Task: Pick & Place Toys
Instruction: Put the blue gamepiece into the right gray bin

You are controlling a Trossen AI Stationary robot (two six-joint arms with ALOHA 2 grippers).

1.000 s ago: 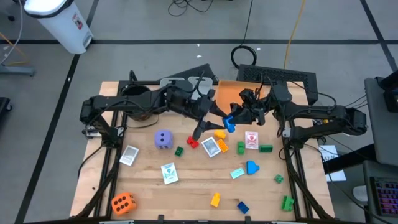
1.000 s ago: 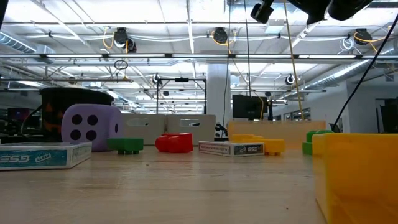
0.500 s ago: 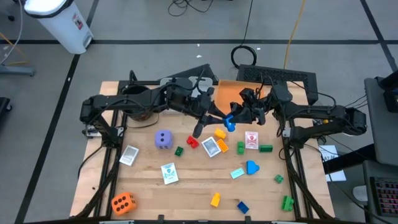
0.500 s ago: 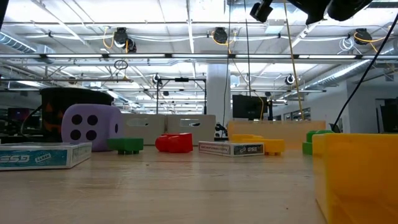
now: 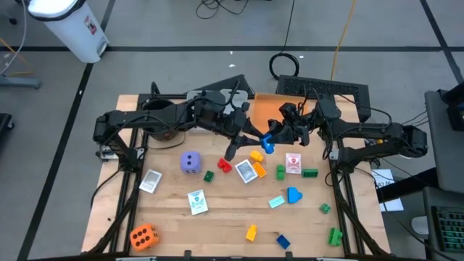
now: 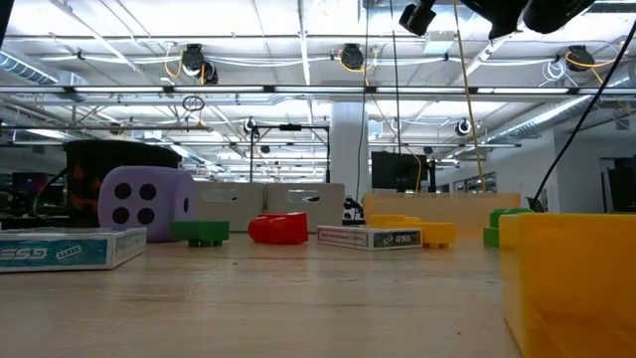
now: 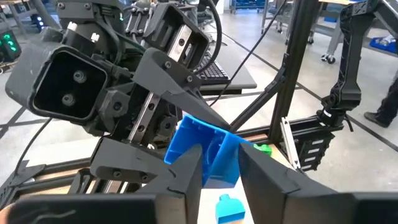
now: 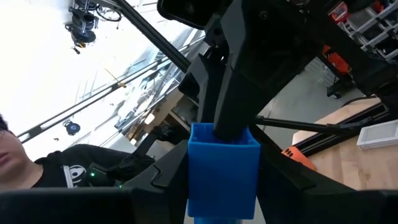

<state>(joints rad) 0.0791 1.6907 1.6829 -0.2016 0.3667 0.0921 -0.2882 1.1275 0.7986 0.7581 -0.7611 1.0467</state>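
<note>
Wooden table point(image 5: 167, 217), toys scattered, and your two arms meet above its middle.
Your blue brick point(image 5: 267, 144) hangs mid-air, between both grippers: left gripper point(image 7: 219, 167) is closing on one end, right gripper point(image 8: 222, 163) clamps the other, above the yellow brick point(image 5: 256, 156).

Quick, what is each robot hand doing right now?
Left gripper: closing on the blue brick.
Right gripper: shut on that same brick.

A wooden table point(image 5: 174, 217) bears scattered bricks, cards, a purple die point(image 5: 190, 162), an orange die point(image 5: 143, 236)
</note>
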